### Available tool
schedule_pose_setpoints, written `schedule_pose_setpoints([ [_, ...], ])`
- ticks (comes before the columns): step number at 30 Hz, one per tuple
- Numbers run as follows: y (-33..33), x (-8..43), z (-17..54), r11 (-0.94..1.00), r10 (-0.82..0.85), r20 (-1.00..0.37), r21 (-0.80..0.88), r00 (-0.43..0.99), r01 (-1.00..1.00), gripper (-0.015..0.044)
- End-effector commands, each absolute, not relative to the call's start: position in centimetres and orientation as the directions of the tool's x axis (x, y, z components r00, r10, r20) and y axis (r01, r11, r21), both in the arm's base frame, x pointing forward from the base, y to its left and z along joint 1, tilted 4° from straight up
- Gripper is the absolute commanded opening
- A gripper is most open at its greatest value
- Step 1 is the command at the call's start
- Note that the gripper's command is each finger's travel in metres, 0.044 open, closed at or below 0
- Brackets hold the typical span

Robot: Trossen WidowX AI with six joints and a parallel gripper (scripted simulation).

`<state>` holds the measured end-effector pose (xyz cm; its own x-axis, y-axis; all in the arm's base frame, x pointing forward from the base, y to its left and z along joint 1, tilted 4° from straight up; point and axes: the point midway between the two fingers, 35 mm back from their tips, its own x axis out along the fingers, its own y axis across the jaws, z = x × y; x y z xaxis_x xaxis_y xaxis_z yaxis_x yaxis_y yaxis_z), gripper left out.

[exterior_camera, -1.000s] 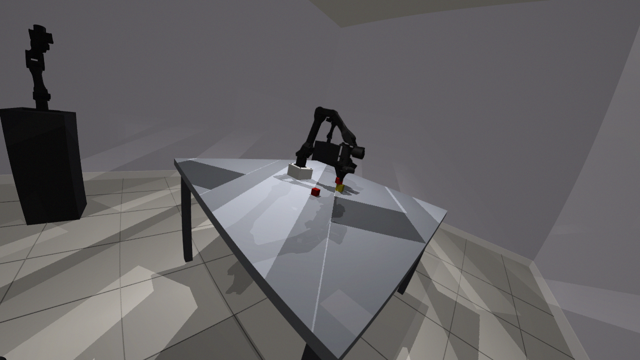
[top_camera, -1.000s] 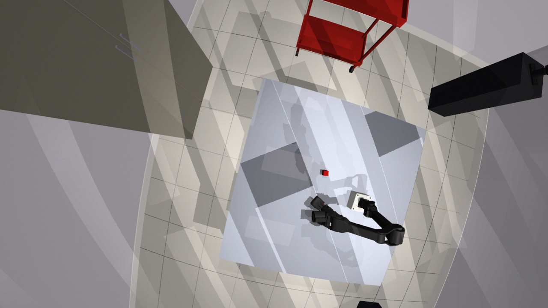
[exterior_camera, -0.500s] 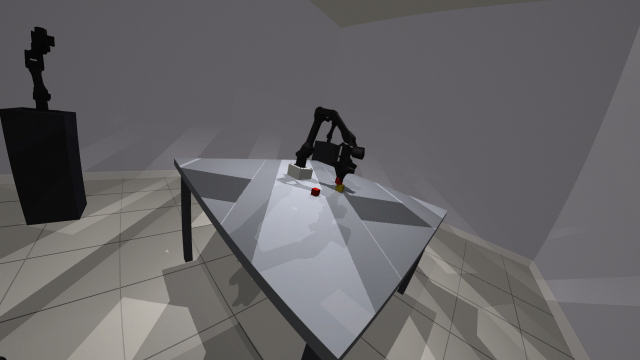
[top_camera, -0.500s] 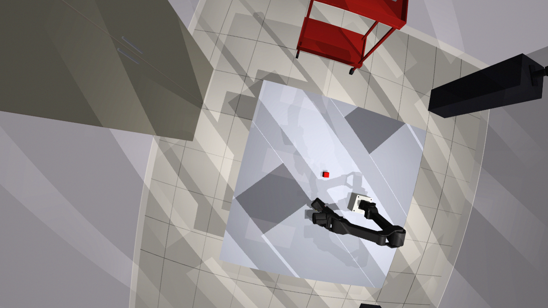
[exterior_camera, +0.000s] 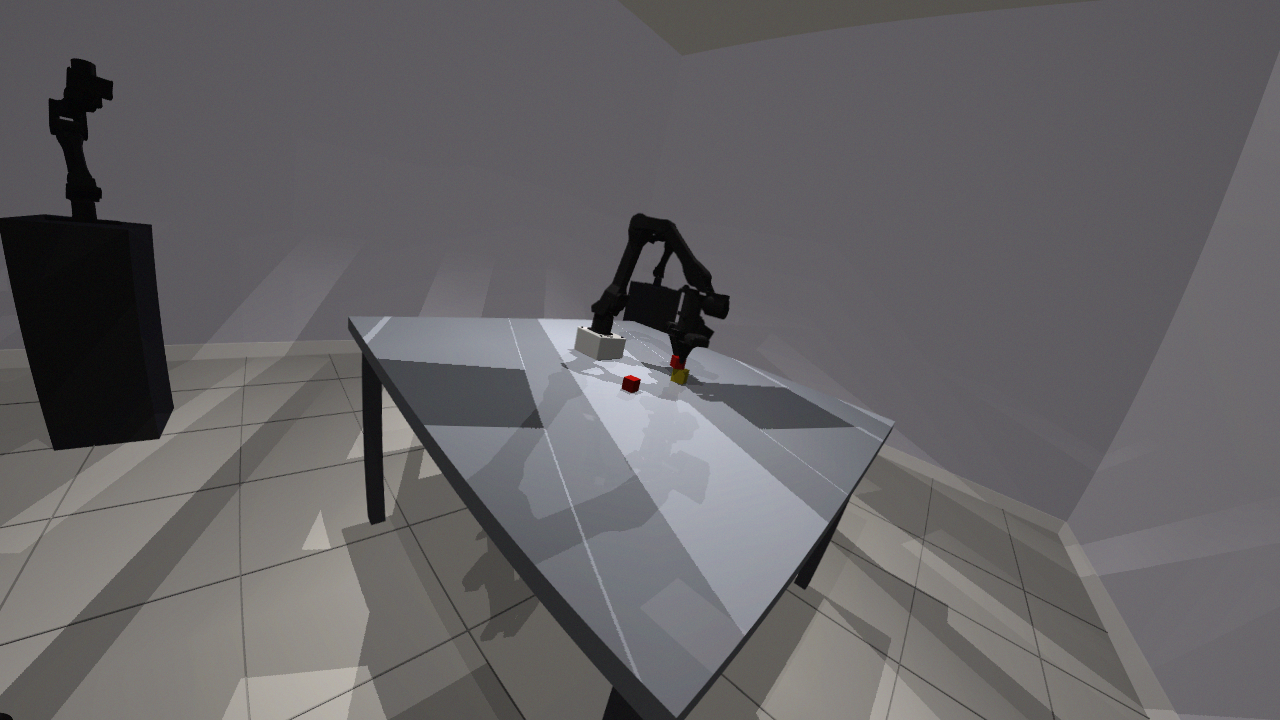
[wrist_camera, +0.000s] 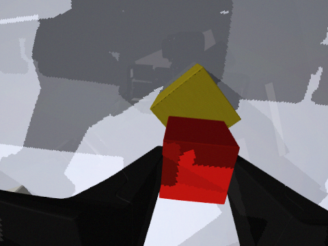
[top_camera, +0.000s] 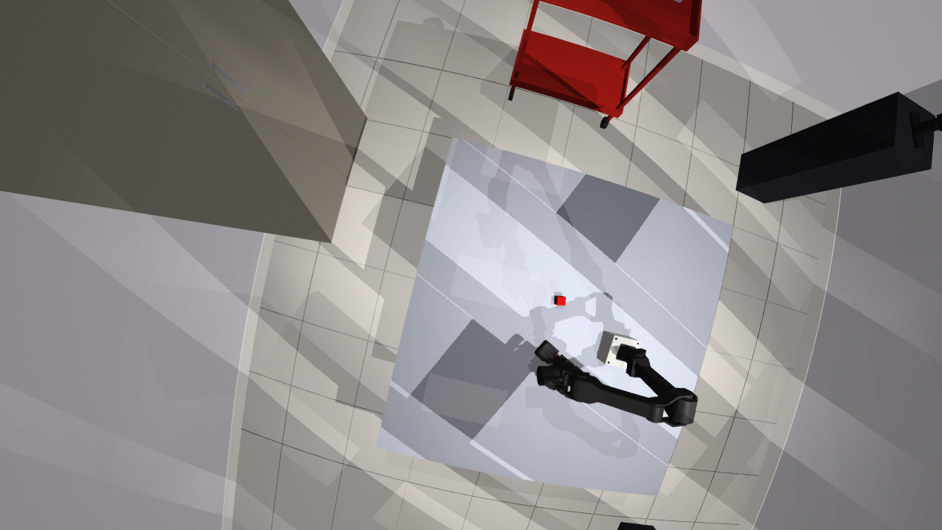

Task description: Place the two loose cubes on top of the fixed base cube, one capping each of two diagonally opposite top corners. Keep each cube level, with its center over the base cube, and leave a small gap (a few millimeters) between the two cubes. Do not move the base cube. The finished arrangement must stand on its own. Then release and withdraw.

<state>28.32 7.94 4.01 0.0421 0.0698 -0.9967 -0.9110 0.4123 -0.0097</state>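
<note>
The yellow base cube sits on the table. My gripper is shut on a red cube. That cube is just above the yellow cube in the exterior view and covers its near corner in the wrist view, turned at an angle to it. I cannot tell whether they touch. A second red cube lies loose on the table, away from the base cube. The arm hides the yellow cube in the top view.
The arm stands on a white mounting block on the table. A red cart, a large cabinet and a black pedestal stand off the table.
</note>
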Motion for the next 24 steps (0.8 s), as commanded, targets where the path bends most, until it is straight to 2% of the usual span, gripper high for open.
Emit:
schedule_pose_setpoints([
  [1,7.9,28.2,3.8,0.416,0.066,-0.997,-0.008,0.039,-0.909,0.0105],
  [5,7.9,28.2,3.8,0.416,0.066,-0.997,-0.008,0.039,-0.909,0.0205],
  [24,7.8,28.2,6.2,0.412,0.07,-0.997,-0.01,0.042,-0.911,0.0205],
])
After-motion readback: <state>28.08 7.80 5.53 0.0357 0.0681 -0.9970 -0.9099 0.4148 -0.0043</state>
